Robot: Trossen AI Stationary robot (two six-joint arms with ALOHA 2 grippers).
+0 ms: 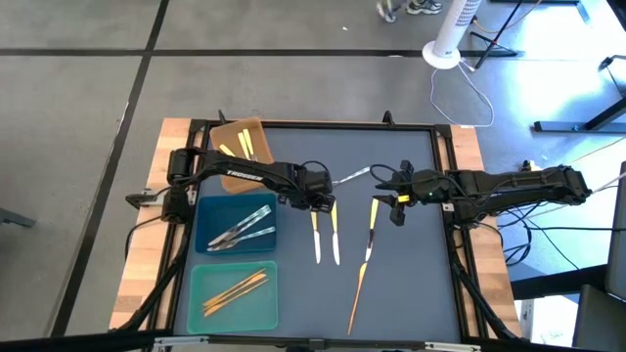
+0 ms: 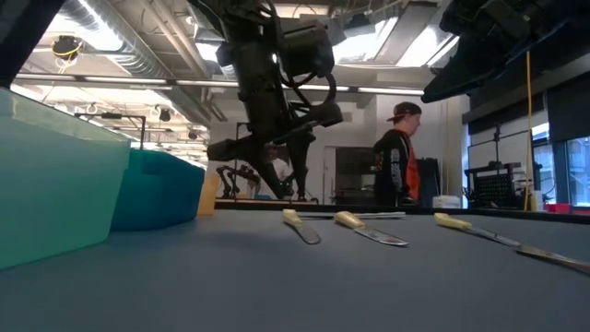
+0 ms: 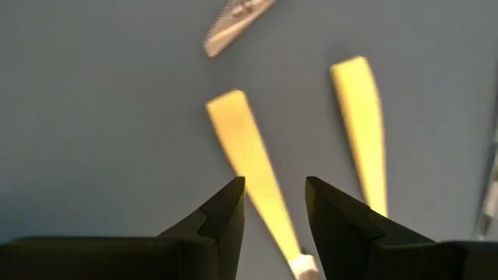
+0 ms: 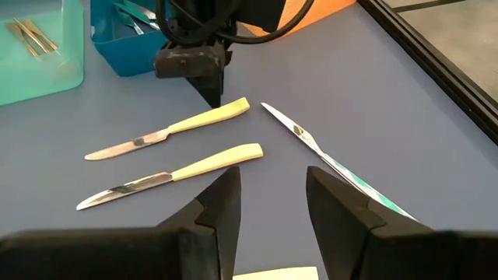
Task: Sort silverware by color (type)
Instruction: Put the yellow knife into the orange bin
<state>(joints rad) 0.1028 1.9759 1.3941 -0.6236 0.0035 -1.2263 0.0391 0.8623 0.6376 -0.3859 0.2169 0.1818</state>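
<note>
This is a robotics lab or workshop with an industrial feel. The low view shows an open ceiling with exposed ducts point(image 2: 138, 55) and strip lights point(image 2: 101, 23), a person point(image 2: 398, 157) in dark clothes and a cap standing among equipment, and large windows point(image 2: 572, 171). From above, a grey tiled floor point(image 1: 78, 117), a white fan base point(image 1: 442, 54) and trailing cables point(image 1: 469, 93) surround the wooden-edged table point(image 1: 147, 244).

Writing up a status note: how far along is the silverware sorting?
Partly done. The brown tray, blue tray and teal tray each hold utensils. The left gripper, open, hovers over a yellow-handled knife. Another yellow knife, more utensils and a silver piece remain on the mat.
</note>
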